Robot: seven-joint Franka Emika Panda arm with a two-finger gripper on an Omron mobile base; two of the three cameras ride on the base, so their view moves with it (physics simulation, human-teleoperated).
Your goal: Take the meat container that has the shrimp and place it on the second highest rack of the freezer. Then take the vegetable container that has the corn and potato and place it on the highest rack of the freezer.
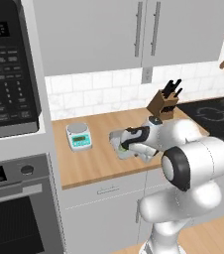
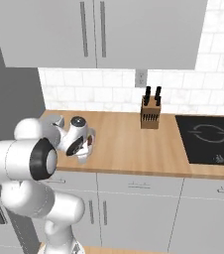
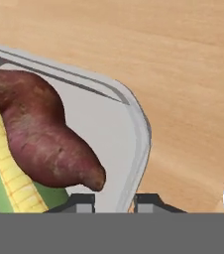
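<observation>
Gripper (image 3: 115, 202) fingers nearly closed astride the tray (image 3: 139, 134) rim beside the potato (image 3: 44, 134) and corn (image 3: 7, 168): stiff, light, best pinched at the rim.

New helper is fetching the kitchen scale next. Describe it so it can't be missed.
Start at the wooden counter under the grey wall cupboards. At its left end, beside the tall oven column, sits the scale: a small teal-and-white box with a round silver plate on top, unlike the brown knife block farther right.
</observation>
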